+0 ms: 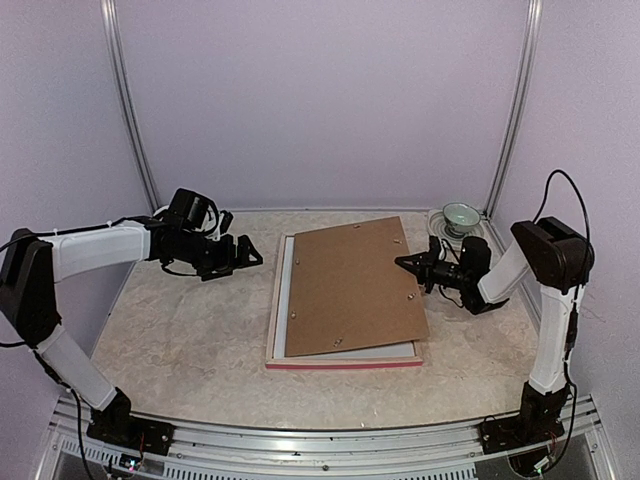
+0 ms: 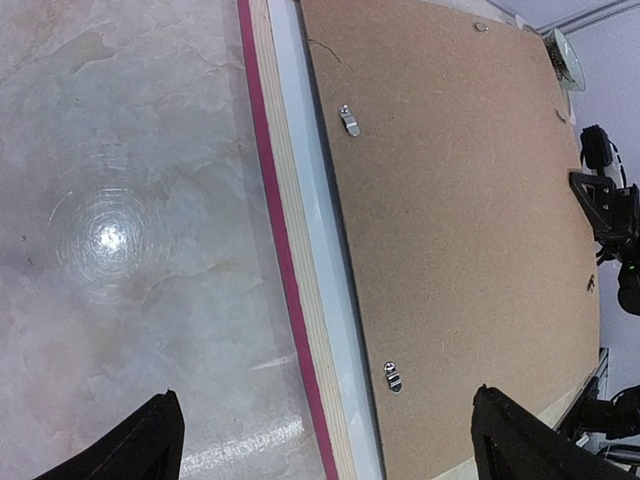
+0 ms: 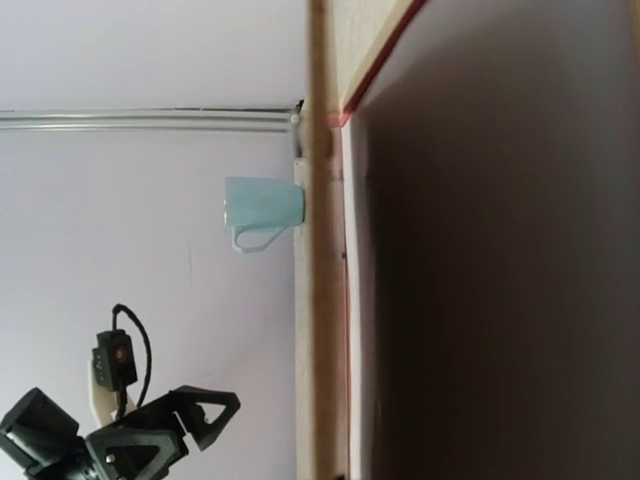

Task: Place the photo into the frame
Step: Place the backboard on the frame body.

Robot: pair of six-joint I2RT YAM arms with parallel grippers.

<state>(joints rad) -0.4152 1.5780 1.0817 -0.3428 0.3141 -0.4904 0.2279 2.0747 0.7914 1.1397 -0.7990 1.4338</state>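
Frame (image 1: pixel 340 364): lies back-up at the centre of the table (image 1: pixel 180 330), with a pink near rail and a pale wood back. Brown backing board (image 1: pixel 350 285): rests askew on the frame and covers its opening. Pale strip (image 1: pixel 283 300) along the board's left side: nature unclear. Photo: not discernible. Left claw (image 1: pixel 243 250): spread wide and empty, left of the frame. Right claw (image 1: pixel 403 263): closed, tip at the board's right edge, contact unclear. Cup (image 1: pixel 461 213): far right corner.

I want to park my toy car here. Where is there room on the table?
Biggest patch: bare table left of the frame, where the open left gripper hovers. Another strip: between the frame and the arm bases. Crowded: far right, where the right gripper, backing board and cup sit close.
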